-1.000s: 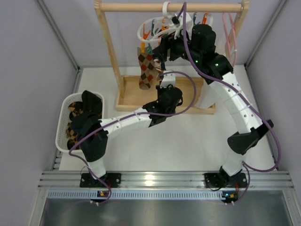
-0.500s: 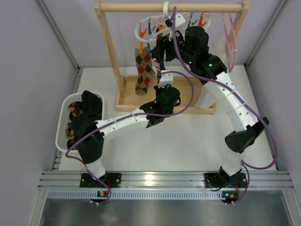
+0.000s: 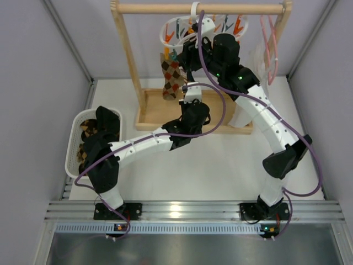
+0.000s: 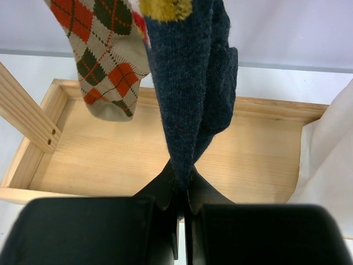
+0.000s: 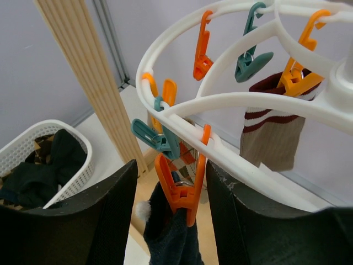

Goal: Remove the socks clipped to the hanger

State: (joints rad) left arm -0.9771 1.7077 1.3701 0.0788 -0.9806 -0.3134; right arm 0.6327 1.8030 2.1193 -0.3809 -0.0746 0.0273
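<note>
While the left gripper (image 4: pixel 181 190) pinches the lower end of the navy sock (image 4: pixel 190 83) from below, its jaws pressed together on the fabric, the right gripper (image 5: pixel 172 179) stands spread around the orange pin (image 5: pixel 179 196) that clips this sock to the hanger (image 5: pixel 231 102). Neither finger clearly presses the pin. An argyle sock (image 4: pixel 105 61) hangs just beside the navy one, above the wooden tray (image 4: pixel 110 160). Other socks (image 5: pixel 49 171) lie in the basket (image 5: pixel 74 179).
</note>
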